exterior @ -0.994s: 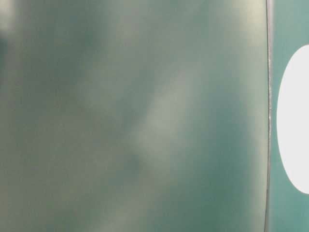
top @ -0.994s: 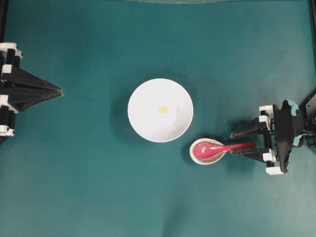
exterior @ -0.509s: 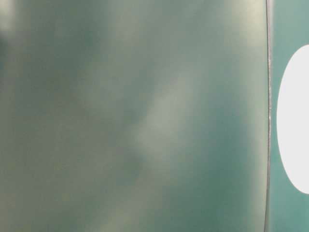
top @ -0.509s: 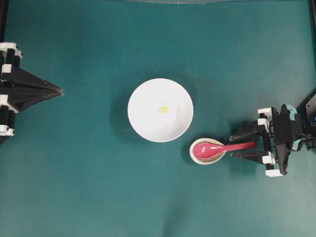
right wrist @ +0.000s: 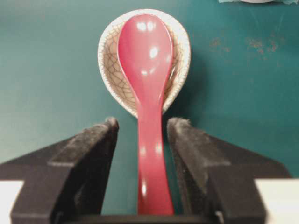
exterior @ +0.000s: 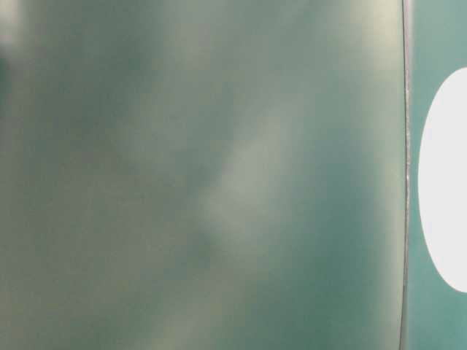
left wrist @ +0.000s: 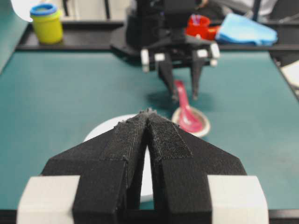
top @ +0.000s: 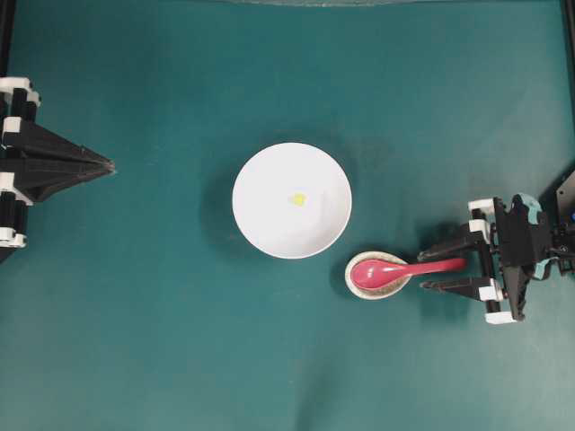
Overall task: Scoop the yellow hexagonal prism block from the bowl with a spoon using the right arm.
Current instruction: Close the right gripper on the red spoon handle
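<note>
Your right end effector stands open, one finger on each side of the spoon handle with a sliver of desk showing in each gap, so nothing is gripped yet. The handle looks roughly centred between the fingers, perhaps a shade nearer the right-hand one in the wrist view. Even that out before you close, so the handle is not nudged sideways.

Close slowly and squarely on the handle. It is glossy and narrow, so I would expect it to slip or twist if the pads catch only an edge. Grip a little back from the scoop, where the handle runs straight, and make sure you take the spoon alone: its scoop lies in the rest, which should stay on the desk.

Lift straight up until the scoop clears the rest's rim, keeping it level so it is ready to dig.

The bowl sits just beside the rest, up and to the left in the overhead view. The block lies near the bowl's middle, apart from the wall. It is tiny, so plan a low, shallow sweep.

Your left end effector is closed and parked well away at the left edge; leave it there.
</note>
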`<state>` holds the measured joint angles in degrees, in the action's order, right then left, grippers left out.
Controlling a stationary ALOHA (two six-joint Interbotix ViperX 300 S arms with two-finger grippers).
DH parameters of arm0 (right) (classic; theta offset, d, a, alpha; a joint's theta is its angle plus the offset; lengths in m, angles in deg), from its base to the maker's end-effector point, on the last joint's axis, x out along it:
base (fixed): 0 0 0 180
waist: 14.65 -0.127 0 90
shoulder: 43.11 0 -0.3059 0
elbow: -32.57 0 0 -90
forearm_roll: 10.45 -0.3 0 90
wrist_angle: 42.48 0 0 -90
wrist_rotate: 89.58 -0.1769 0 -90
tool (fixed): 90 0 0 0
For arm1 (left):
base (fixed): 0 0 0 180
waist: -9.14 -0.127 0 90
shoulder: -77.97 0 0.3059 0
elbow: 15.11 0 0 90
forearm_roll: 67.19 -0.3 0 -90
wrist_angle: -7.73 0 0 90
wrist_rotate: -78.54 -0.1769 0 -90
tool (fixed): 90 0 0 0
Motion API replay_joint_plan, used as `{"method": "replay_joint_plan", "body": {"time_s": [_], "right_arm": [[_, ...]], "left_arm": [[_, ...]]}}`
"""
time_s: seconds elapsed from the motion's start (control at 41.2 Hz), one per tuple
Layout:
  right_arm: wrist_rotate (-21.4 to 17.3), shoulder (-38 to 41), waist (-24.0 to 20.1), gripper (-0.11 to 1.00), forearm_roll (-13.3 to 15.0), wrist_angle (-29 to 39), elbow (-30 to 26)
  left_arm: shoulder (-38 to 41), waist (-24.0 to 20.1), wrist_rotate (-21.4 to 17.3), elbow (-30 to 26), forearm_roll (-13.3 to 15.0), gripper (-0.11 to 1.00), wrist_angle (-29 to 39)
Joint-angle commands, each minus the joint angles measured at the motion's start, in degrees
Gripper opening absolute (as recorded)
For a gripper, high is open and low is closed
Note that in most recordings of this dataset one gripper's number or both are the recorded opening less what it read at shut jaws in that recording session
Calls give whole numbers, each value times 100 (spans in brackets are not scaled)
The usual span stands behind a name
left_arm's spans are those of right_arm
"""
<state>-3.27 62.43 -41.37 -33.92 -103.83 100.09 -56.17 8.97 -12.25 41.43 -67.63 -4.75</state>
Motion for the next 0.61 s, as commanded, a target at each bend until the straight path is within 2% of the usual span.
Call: {"method": "replay_joint_plan", "body": {"time_s": [0.0,0.582], "right_arm": [[18,-53,-35,52,18,-53,-18],[44,-53,-35,45,-18,-70,-18]], "left_arm": [[44,0,9,-176,-18,0,-62],[44,0,9,-185,-18,0,-70]]}}
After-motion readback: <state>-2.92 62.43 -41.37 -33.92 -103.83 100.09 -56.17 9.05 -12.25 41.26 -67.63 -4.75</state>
